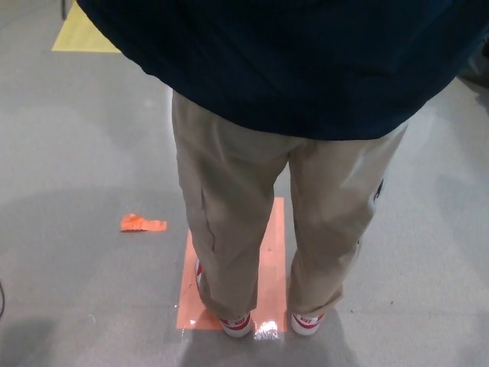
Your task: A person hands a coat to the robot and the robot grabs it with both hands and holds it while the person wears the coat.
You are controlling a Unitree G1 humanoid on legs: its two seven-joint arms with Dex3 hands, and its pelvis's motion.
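Coat (pixel 306 61): dark navy, cut off by top edge and upper right corner; collar and sleeves out of frame. Person's legs (pixel 229 206) hide most of the orange floor patch (pixel 273 252). Shoes (pixel 238 324): mainly heels show, logo too small to read. Yellow marking (pixel 84 34) partly covered by coat.

Both robot hands out of view

Even overhead light; glare on orange floor mark (pixel 269 330); slightly soft.
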